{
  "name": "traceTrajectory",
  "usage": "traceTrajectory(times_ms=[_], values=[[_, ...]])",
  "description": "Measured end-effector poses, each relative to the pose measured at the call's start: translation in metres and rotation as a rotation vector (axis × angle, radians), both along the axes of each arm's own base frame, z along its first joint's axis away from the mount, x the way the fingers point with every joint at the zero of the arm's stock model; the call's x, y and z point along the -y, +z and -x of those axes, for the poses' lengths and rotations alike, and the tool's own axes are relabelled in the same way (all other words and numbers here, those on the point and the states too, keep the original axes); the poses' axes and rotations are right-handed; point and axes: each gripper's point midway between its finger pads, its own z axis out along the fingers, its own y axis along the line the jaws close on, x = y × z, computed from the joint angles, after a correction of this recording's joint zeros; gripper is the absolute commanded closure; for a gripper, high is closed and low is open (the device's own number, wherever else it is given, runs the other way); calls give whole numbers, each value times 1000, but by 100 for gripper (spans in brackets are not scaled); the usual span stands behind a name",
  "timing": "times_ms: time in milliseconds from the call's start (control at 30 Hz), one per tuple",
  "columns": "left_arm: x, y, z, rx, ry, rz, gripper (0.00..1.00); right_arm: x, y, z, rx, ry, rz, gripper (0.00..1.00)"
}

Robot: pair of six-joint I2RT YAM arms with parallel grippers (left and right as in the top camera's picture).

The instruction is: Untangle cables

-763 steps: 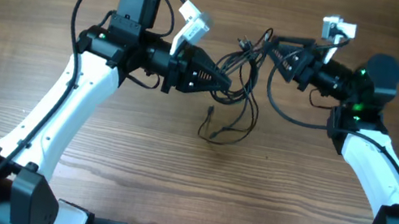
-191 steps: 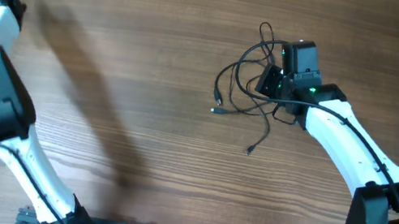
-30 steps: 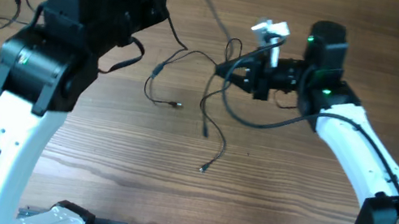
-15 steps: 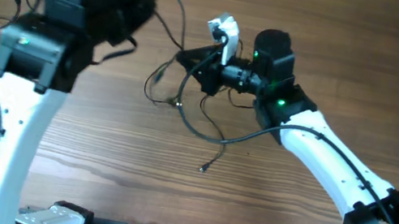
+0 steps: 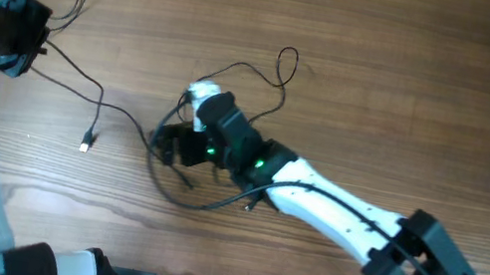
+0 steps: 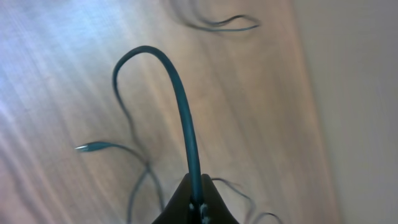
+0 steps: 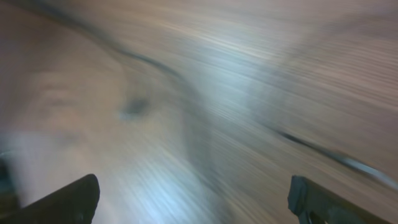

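Left end effector (image 6: 196, 186) is clamped on one thin cable (image 6: 181, 106) far left, probably to hold it clear of the other cables (image 5: 283, 66) at the desk (image 5: 419, 67) centre, where the right end effector (image 7: 196, 199) hovers wide open.

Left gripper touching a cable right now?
Touching. Left wrist view: the left gripper is shut on a cable, which arcs up from between its closed tips.
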Motion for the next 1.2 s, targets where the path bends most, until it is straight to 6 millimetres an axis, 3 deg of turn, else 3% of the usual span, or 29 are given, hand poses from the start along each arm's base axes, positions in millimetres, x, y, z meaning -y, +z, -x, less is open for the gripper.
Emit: traceTrajectory(times_ms=[67, 167, 233, 333, 400, 467, 500, 533, 567, 700, 767, 900, 1000, 1133, 1200], values=[[-2, -16, 3, -71, 7, 6, 96, 69, -2, -36, -14, -201, 130, 0], [7, -48, -2, -183, -23, 17, 96, 170, 36, -81, 15, -495, 171, 0], [24, -79, -3, -268, -54, 37, 96, 197, 39, -86, 0, -565, 191, 0], [65, -160, 20, -476, -66, 75, 96, 231, 24, -82, -73, -634, 263, 0], [81, -204, 54, -602, -15, 62, 94, 238, 18, -75, -106, -637, 296, 0], [85, -231, 72, -627, 65, 68, 80, 238, 17, -74, -110, -637, 300, 0], [86, -244, 76, -619, 102, 76, 67, 238, 18, -74, -109, -637, 299, 0], [86, -247, 78, -618, 125, 80, 41, 238, 18, -75, -105, -637, 296, 0], [87, -261, 73, -571, 141, 94, 26, 237, 19, -76, -103, -638, 294, 0], [96, -272, 67, -523, 153, 157, 14, 238, 18, -75, -105, -637, 296, 0], [106, -271, 66, -522, 144, 212, 0, 238, 17, -75, -108, -637, 298, 0], [111, -240, 42, -353, 137, 261, 0, 237, 13, -76, -113, -636, 303, 0], [110, -222, 37, -285, 181, 277, 0, 237, 13, -77, -109, -637, 300, 0], [104, -219, 28, -238, 211, 256, 0, 236, 14, -78, -106, -637, 297, 0], [103, -222, 27, -242, 218, 252, 11, 236, 14, -78, -106, -637, 297, 0]])
